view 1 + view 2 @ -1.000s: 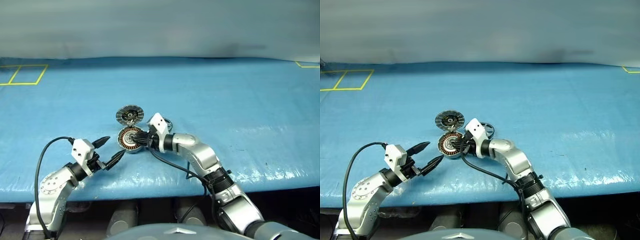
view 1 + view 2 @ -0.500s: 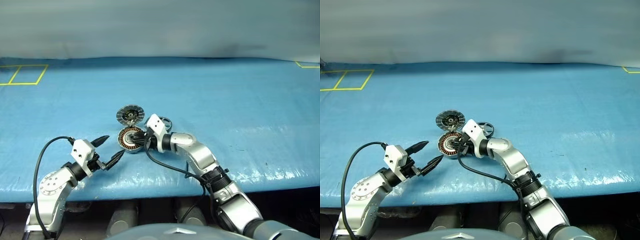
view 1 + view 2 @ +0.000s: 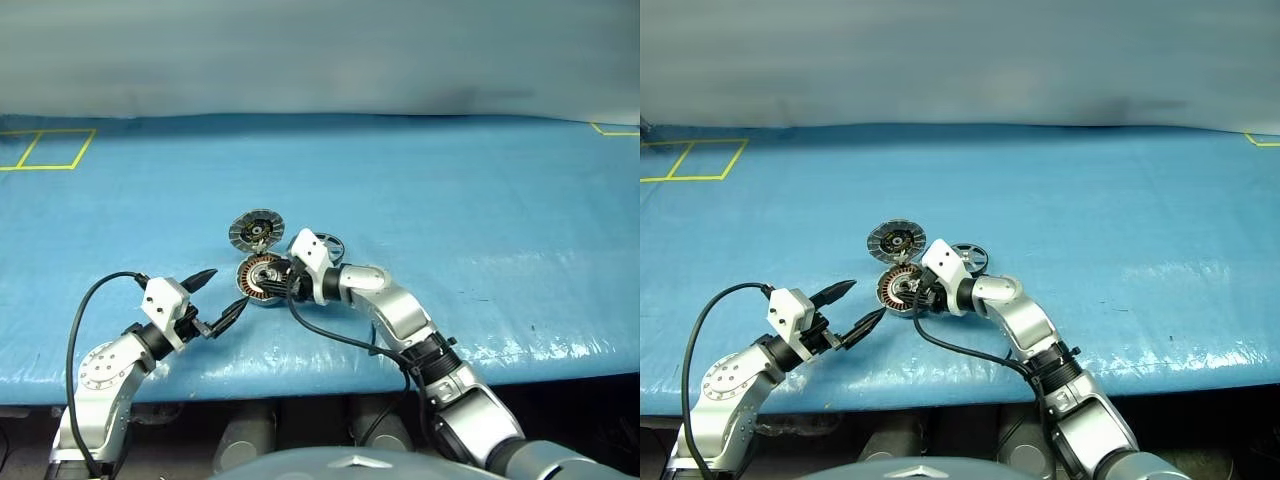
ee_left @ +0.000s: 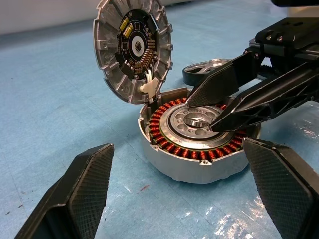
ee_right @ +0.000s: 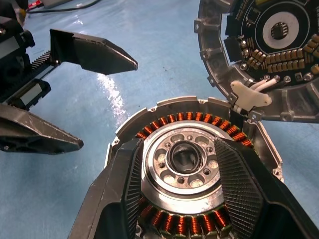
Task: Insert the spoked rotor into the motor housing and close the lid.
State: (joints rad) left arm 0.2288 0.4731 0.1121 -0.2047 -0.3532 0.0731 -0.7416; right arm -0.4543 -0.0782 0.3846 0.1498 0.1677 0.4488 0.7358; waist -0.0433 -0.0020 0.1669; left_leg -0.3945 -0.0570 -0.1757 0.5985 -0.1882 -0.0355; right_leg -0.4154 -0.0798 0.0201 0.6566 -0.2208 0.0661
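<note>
1. We see the motor housing (image 4: 199,144) on the blue mat (image 3: 480,200), its lid (image 4: 133,47) hinged upright, the spoked rotor (image 3: 969,256) lying just behind.
2. Our right gripper (image 4: 199,114) hangs over the housing's hub, fingers narrowly parted, empty, partly hiding the windings.
3. Our left gripper (image 3: 225,294) waits nearby, spread wide, empty.

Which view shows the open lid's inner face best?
The left wrist view: the whole lid stands open above the housing, ribs and dark centre facing the camera. The right wrist view crops it; the eye views show it small.
</note>
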